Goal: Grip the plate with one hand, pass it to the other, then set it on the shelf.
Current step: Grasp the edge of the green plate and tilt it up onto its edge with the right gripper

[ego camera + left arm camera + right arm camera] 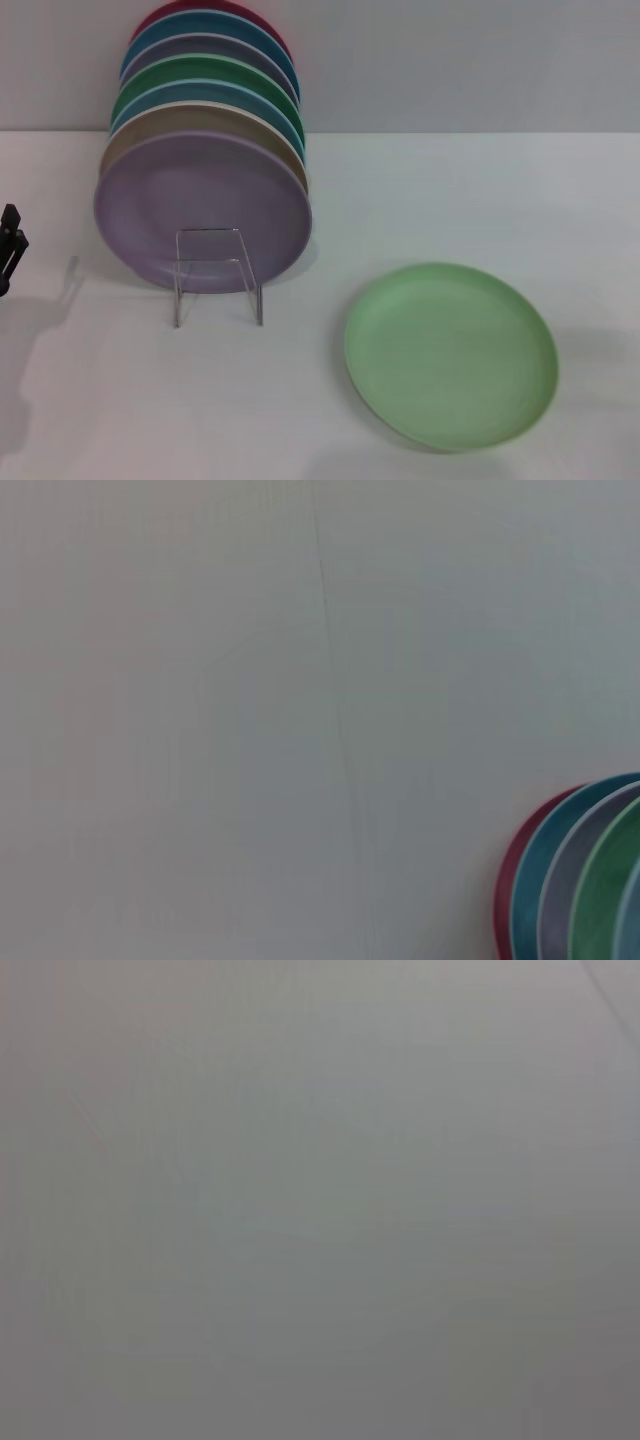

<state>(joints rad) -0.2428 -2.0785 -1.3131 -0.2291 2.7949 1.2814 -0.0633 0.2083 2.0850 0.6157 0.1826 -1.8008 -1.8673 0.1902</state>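
Head view, plate (451, 355) flat on surface (120, 400) right of shelf (218, 275), left gripper (10, 250) cut off at edge, opening impossible to tell, right gripper unseen.

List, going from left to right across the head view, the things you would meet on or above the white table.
Left gripper at the left edge → shelf bearing upright coloured plates, lilac plate in front → mint-green plate lying flat on the table.
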